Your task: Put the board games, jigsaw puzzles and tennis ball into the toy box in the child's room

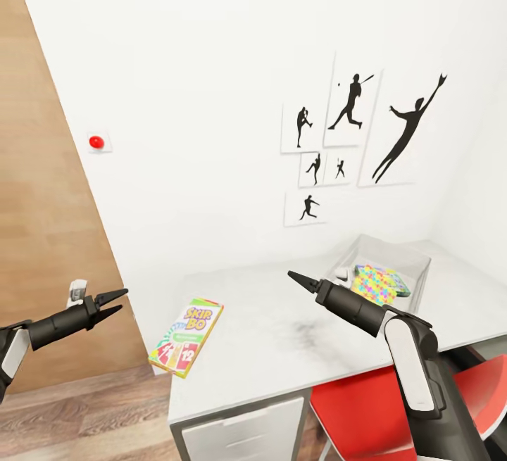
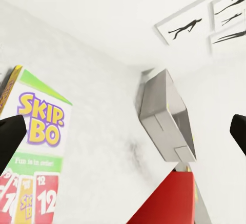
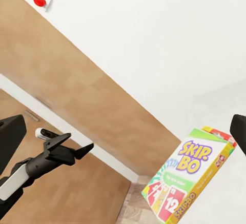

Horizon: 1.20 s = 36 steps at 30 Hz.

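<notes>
You've got a white wall (image 1: pixel 211 95) ahead | black baseball-player silhouette prints (image 1: pixel 352 137) hang on it, clustered | a red button (image 1: pixel 96 142) sits on that wall beside the wooden door (image 1: pixel 42 236) | a red chair (image 1: pixel 366 412) is tucked below | wood floor (image 1: pixel 84 412) underneath.

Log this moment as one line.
left gripper: open, empty | right gripper: open, empty | Skip-Bo box: on table corner | toy box: holds colourful box

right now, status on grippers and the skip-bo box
Left gripper open, empty, off the table's edge. Right gripper open, empty, over table. SKIP-BO box flat at table corner, path clear.
</notes>
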Motion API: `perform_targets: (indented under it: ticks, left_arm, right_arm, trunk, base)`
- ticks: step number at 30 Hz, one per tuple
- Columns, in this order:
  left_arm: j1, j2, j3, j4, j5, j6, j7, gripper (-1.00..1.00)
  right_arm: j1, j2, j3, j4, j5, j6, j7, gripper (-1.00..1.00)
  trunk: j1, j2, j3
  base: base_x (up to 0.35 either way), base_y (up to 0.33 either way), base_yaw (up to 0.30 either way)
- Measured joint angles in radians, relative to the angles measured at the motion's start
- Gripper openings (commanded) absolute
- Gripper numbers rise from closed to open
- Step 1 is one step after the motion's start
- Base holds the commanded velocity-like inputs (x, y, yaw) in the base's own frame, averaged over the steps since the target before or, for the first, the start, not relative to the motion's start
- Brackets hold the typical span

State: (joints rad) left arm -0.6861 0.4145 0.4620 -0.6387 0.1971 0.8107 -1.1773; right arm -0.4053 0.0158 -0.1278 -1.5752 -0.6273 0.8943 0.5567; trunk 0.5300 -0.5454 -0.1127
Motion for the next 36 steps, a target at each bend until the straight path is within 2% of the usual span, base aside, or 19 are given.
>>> perform_targets:
  ticks: [13, 36]
  left_arm:
    - [0.0, 0.0, 0.0, 0.0, 0.0, 0.0, -0.001, 1.0]
    - [0.0, 0.0, -0.001, 0.0, 0.0, -0.003, -0.001, 1.0]
  right_arm:
    - [0.0, 0.001, 0.001, 0.001, 0.002, 0.0, 0.0, 1.0]
    - [0.0, 0.001, 0.006, 0.008, 0.002, -0.028, -0.008, 1.0]
  trunk:
    - [0.0, 0.0, 0.019]
    - [0.0, 0.0, 0.021]
  base:
    - [0.0, 0.0, 0.104]
    - [-0.018, 0.0, 0.005]
